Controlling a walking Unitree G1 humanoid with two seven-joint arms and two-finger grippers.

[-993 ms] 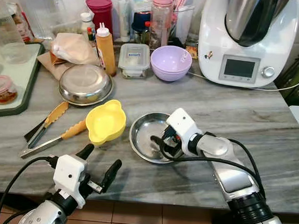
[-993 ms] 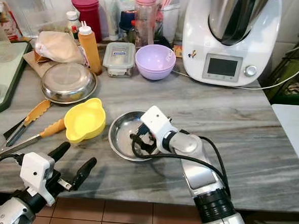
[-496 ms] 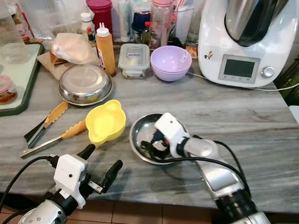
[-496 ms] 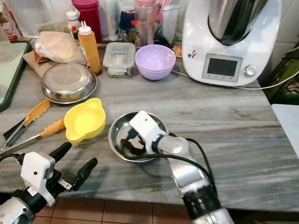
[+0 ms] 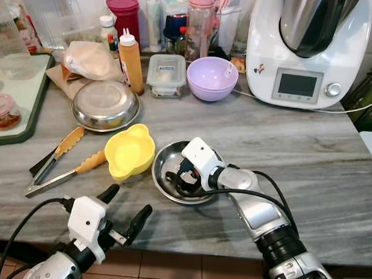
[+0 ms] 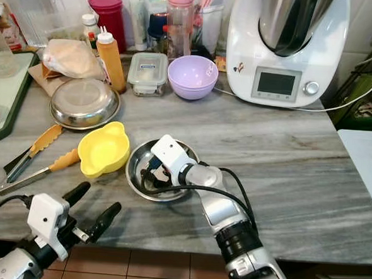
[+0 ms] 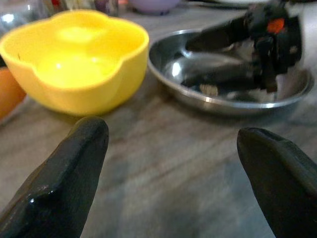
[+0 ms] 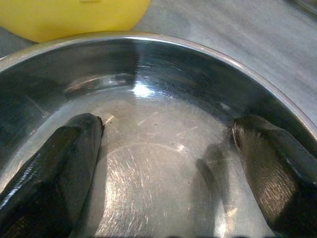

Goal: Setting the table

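Note:
A shallow steel bowl (image 5: 163,165) sits on the marble counter near its front. Its left rim rests against a yellow lobed bowl (image 5: 129,151). My right gripper (image 5: 182,179) is open, with both black fingertips down inside the steel bowl, spread toward its walls (image 8: 148,94). Nothing is held between them. My left gripper (image 5: 128,200) hovers open at the counter's front edge. It points at the yellow bowl (image 7: 74,64) and the steel bowl (image 7: 208,101) and touches neither.
A second steel bowl (image 5: 106,104) and orange-handled tongs (image 5: 58,157) lie to the left. Behind stand a purple bowl (image 5: 212,78), a glass container (image 5: 167,74), an orange squeeze bottle (image 5: 133,60) and a white kitchen machine (image 5: 305,49). A green tray (image 5: 18,97) is far left.
My right gripper has swept left with its fingers inside the steel bowl, and the bowl has slid left with it up to the yellow bowl. The left gripper has stayed put.

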